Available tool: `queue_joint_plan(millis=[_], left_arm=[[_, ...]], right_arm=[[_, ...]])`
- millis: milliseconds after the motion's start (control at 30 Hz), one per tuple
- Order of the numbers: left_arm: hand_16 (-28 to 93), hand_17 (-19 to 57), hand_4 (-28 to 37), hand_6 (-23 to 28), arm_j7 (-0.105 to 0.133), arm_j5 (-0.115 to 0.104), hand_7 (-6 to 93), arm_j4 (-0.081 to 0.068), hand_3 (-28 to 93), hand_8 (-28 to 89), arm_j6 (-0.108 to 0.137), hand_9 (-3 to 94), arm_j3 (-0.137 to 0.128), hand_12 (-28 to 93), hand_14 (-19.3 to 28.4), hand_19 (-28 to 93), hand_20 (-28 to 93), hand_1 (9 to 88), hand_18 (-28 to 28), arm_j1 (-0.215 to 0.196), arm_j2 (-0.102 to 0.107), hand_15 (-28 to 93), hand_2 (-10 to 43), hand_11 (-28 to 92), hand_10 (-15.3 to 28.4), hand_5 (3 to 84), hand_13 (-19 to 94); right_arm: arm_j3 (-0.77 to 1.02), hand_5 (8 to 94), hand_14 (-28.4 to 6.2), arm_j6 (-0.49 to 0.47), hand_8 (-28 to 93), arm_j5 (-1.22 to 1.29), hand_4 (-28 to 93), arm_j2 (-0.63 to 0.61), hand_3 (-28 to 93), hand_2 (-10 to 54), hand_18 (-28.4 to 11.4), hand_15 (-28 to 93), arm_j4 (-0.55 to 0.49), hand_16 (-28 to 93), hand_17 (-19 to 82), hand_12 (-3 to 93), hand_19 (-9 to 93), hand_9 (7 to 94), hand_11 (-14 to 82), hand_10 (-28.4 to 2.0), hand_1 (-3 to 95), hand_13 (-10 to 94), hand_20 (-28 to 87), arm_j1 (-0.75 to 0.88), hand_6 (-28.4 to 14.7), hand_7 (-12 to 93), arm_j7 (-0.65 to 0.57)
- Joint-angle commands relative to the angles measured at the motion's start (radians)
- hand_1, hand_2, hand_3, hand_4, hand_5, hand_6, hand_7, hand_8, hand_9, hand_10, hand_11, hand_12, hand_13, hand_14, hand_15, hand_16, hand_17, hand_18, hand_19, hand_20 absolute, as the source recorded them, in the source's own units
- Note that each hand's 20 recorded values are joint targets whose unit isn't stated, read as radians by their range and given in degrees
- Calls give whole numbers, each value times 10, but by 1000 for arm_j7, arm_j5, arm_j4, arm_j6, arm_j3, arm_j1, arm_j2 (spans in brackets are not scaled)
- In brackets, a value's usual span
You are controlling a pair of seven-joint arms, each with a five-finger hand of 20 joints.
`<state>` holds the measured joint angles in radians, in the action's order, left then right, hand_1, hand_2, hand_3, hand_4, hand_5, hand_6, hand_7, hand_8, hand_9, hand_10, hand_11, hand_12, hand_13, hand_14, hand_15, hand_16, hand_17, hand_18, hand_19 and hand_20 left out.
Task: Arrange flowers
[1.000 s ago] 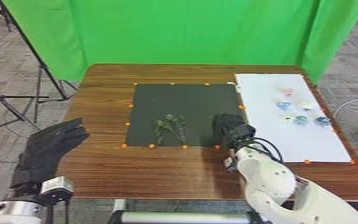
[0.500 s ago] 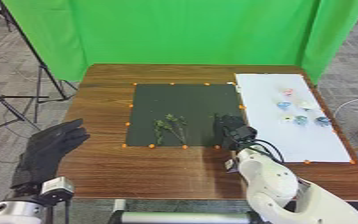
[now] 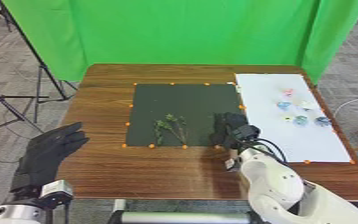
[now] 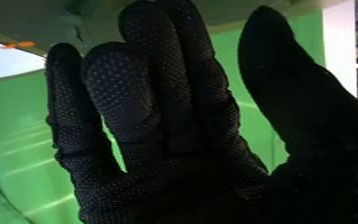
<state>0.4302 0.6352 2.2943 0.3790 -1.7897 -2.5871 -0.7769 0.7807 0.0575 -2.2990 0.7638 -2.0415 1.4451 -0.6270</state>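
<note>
A green cloth point(image 3: 184, 32) hangs beyond the far edge of the brown table point(image 3: 171, 172), with dark stand legs point(image 3: 40, 60) on the floor to the left. On the table lie a dark mat point(image 3: 180, 97) and, right of it, a white sheet point(image 3: 295, 142), both with small orange markers point(image 3: 151, 146) along their edges. The robot's right arm point(image 3: 273, 182), black cables point(image 3: 266, 145) looped at its wrist, comes in across the near edge, and the right hand point(image 3: 229, 127) stands between the green stems point(image 3: 160, 127) and the sheet. The stems lie on the near part of the mat, just left of that hand; the flower heads point(image 3: 301, 120) (pink, white and bluish ones, loosely grouped) are to its right on the sheet. The right hand is over the mat's near right part, open, its fingers extended with a slight bend and fairly close together, the thumb held well apart; whether it touches the mat I cannot tell. The left hand point(image 3: 47, 150) is at the table's near left edge, fingers loosely extended.
</note>
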Motion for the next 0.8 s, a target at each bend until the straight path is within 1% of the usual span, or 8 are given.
queue_joint_plan(millis=[33, 200, 233, 333, 400, 600, 733, 800], left_arm=[[-119, -95, -139, 146, 46, -36, 153, 8, 820, -84, 33, 411, 1, 111, 284, 559, 157, 272, 217, -31, 32, 609, 54, 387, 228, 479, 285], [-119, -95, -140, 146, 49, -38, 154, 7, 820, -84, 37, 411, 7, 112, 284, 559, 157, 273, 218, -31, 27, 608, 55, 387, 228, 479, 284], [-119, -95, -140, 146, 40, -33, 155, 7, 819, -84, 33, 411, 6, 112, 284, 559, 157, 273, 218, -29, 19, 608, 55, 387, 228, 478, 283], [-118, -95, -140, 146, 55, -47, 154, 8, 820, -85, 43, 411, 12, 111, 283, 559, 156, 273, 218, -34, 37, 608, 55, 386, 228, 478, 284], [-118, -95, -140, 146, 51, -41, 155, 8, 820, -84, 39, 410, 13, 111, 283, 559, 156, 273, 218, -29, 33, 608, 54, 386, 228, 478, 283], [-119, -95, -141, 146, -3, -3, 154, 6, 819, -85, 11, 410, 14, 112, 283, 559, 156, 274, 218, 10, -4, 608, 55, 386, 228, 478, 283], [-118, -95, -141, 146, -1, -6, 154, 4, 818, -84, 11, 411, 15, 112, 283, 559, 156, 274, 217, 10, 1, 607, 54, 386, 228, 478, 283], [-118, -95, -141, 146, -13, 0, 154, 4, 819, -84, 6, 411, 17, 112, 283, 559, 156, 273, 217, 16, -4, 608, 54, 386, 228, 478, 283]], right_arm=[[166, 716, -134, 15, -37, 38, -244, -44, 821, -42, -259, 714, -46, 229, 300, 215, 813, 719, 381, -167, 334, 668, 52, 57, -52, 269, 25], [307, 652, -133, -27, -115, 84, -234, -54, 831, -35, -256, 734, -11, 220, 254, 212, 779, 643, 379, -181, 319, 606, 39, 92, -58, 270, 74], [335, 635, -135, -42, -118, 99, -235, -47, 835, -37, -254, 729, 7, 215, 244, 207, 771, 622, 368, -186, 318, 585, 39, 96, -61, 263, 102], [355, 595, -128, -47, -125, 161, -241, -46, 845, -41, -237, 717, 65, 203, 223, 189, 757, 581, 322, -170, 314, 542, 45, 72, -57, 252, 162], [338, 565, -127, -58, -135, 132, -250, -54, 853, -44, -228, 718, 108, 195, 213, 181, 745, 558, 284, -150, 313, 515, 58, 44, -47, 254, 188], [327, 537, -131, -104, -148, 74, -260, -47, 859, -51, -218, 709, 173, 184, 201, 168, 729, 529, 222, -130, 309, 488, 91, 23, -39, 262, 135], [341, 532, -137, -128, -149, 20, -262, -50, 862, -52, -219, 704, 198, 179, 200, 168, 725, 518, 211, -129, 306, 480, 104, 36, -42, 257, 122], [352, 530, -140, -133, -148, 5, -263, -54, 863, -53, -218, 701, 201, 176, 199, 167, 725, 512, 205, -131, 305, 475, 109, 51, -42, 255, 106]])
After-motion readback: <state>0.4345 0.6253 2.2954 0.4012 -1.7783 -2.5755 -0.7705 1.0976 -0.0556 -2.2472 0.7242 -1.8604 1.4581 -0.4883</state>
